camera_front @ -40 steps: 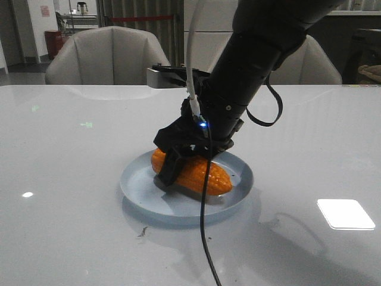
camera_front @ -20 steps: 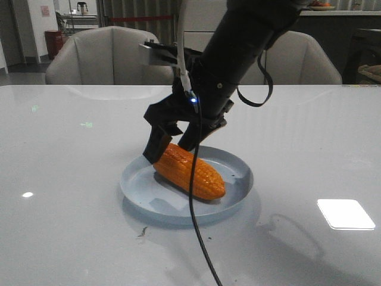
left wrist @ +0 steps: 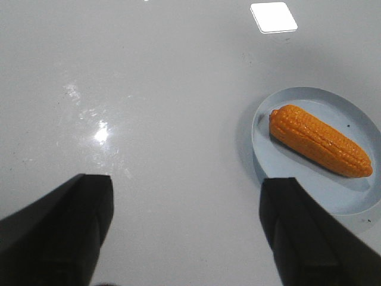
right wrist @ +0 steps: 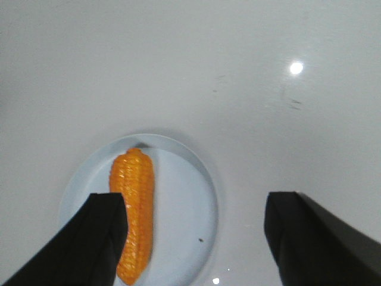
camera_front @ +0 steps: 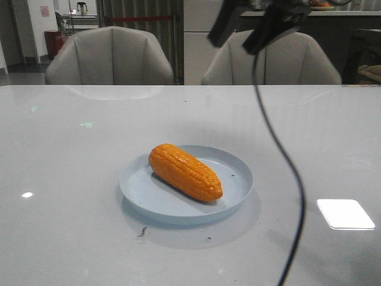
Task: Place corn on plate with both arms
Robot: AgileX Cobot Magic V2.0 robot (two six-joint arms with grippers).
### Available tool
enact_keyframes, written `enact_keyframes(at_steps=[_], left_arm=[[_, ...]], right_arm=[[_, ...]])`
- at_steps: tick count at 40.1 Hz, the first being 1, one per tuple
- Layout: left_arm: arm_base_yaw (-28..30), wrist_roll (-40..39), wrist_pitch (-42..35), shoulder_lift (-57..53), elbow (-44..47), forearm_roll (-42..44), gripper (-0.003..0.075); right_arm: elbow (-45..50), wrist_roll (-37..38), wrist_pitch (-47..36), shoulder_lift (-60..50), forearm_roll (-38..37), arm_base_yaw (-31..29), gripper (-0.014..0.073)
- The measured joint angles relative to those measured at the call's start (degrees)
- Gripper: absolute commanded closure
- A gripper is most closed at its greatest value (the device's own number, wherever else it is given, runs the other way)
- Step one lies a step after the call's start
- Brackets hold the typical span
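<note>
Black fingers (right wrist: 77,244) of our right gripper (right wrist: 193,238) stood spread wide with nothing between them, raised well above the table (camera_front: 71,149); in the front view we saw them only at the top edge, a dark cable (camera_front: 280,155) hanging down from them. Our left gripper (left wrist: 184,229) was likewise wide open and empty over bare table beside the plate (left wrist: 351,199). We found the orange corn (camera_front: 184,171) lying on its side inside the pale blue plate (camera_front: 238,185), set diagonally with its tapered tip toward the right, untouched by either gripper. Beige chairs (camera_front: 110,56) stood behind the table.
</note>
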Motion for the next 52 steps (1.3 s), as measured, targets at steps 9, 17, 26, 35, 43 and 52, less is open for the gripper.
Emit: enact_keyframes(at_steps=[9, 17, 26, 35, 43, 52], left_arm=[[0.00, 0.00, -0.97, 0.00, 0.00, 0.00, 0.0155], [0.00, 0.00, -3.11, 0.00, 0.00, 0.00, 0.0155], [0.00, 0.00, -3.50, 0.00, 0.00, 0.62, 0.0155], [0.00, 0.00, -3.58, 0.00, 0.00, 0.62, 0.0155], [0.00, 0.00, -3.83, 0.00, 0.00, 0.70, 0.0155], [0.00, 0.00, -4.05, 0.00, 0.00, 0.75, 0.0156]], right_arm=[[5.05, 0.03, 4.37, -9.63, -0.34, -12.65, 0.0003], [20.08, 0.03, -0.99, -23.34, -0.58, -19.84, 0.0003], [41.18, 0.03, -11.53, -42.07, -1.91, -21.65, 0.0003], [53.78, 0.03, -17.71, -56.49, -2.05, -21.65, 0.0003], [56.09, 0.03, -17.61, -59.11, -2.18, -21.65, 0.0003], [56.23, 0.03, -17.17, -59.11, -2.18, -21.65, 0.0003]])
